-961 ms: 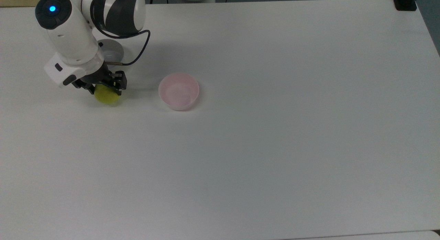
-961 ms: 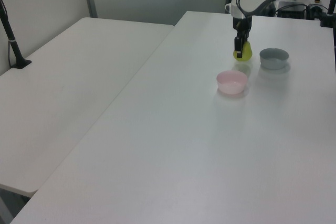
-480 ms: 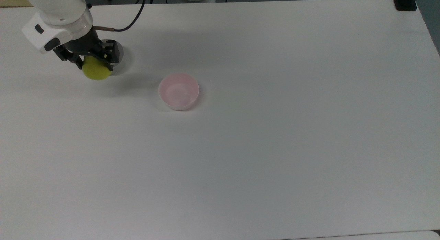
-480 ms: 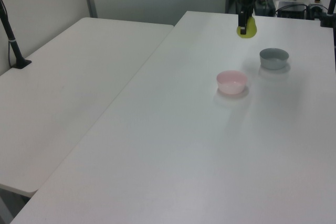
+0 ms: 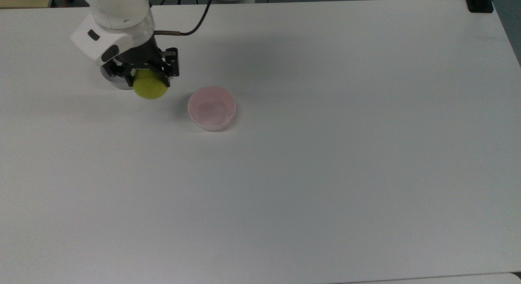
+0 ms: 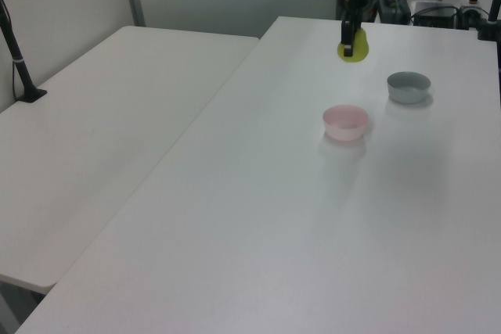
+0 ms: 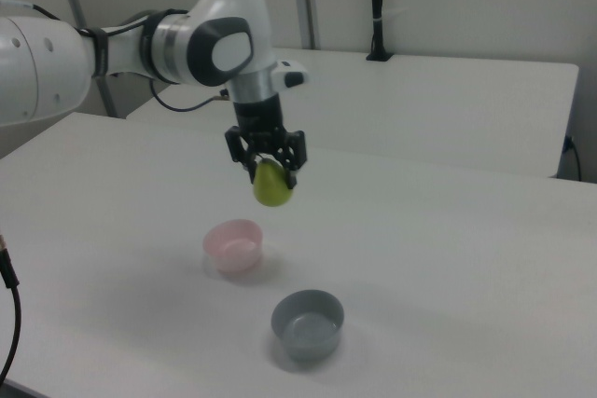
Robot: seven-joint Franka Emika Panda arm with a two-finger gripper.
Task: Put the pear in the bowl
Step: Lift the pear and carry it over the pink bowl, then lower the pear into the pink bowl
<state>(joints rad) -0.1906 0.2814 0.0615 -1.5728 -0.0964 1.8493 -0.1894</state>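
Observation:
The yellow-green pear (image 5: 150, 88) hangs in the air, with my gripper (image 5: 149, 78) shut on its upper part. In the top view it is to the left of the pale pink bowl (image 5: 211, 108) and slightly behind it. The right view has the pear (image 7: 271, 185) held well above the table, up and to the right of the pink bowl (image 7: 234, 244), with the gripper (image 7: 270, 167) pointing straight down. The left view puts the pear (image 6: 354, 46) high behind the pink bowl (image 6: 346, 122). The bowl stands upright with nothing in it.
A grey bowl (image 7: 307, 323) of similar size stands near the pink one; in the top view the grey bowl (image 5: 113, 81) is mostly covered by the gripper's body. A second white table (image 6: 94, 131) adjoins on the left view's left.
The gripper has lifted the pear off the table, then carried it toward the top view's right, closer to the pink bowl. The bowls have not moved.

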